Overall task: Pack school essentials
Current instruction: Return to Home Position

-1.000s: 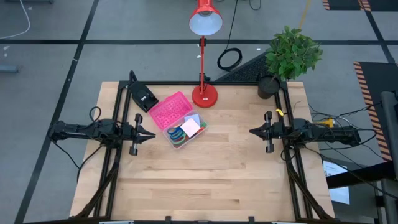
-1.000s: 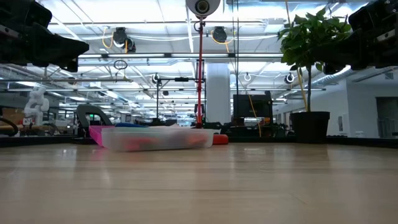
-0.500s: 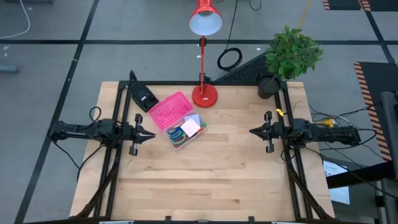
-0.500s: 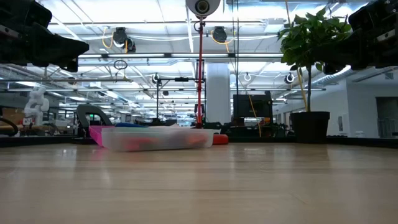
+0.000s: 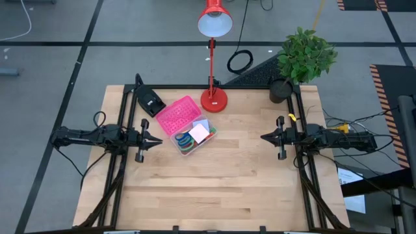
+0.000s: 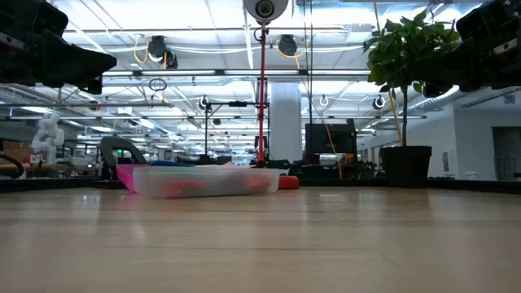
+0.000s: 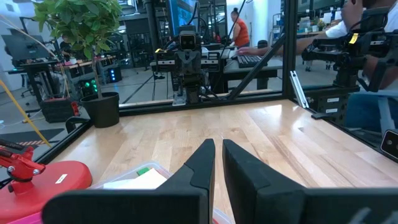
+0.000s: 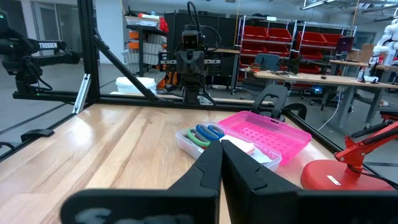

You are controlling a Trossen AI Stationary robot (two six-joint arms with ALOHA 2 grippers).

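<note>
Pale wood counter (image 5: 214, 182) carries a clear plastic box (image 5: 190, 138) with its pink lid (image 5: 176, 115) swung open. School essentials sit inside it: blue- and green-handled scissors (image 5: 184, 142) and a pink sticky-note pad (image 5: 199, 133). Left gripper (image 5: 156, 139) hangs just beside the box at the counter's left edge, its fingers clenched together and grasping nothing. Right gripper (image 5: 265, 137) waits well apart at the right edge, likewise pinched closed and empty. Red desk lamp (image 5: 213, 97), a potted plant (image 5: 304, 57) and a black wedge-shaped device (image 5: 149, 101) line the far side.
</note>
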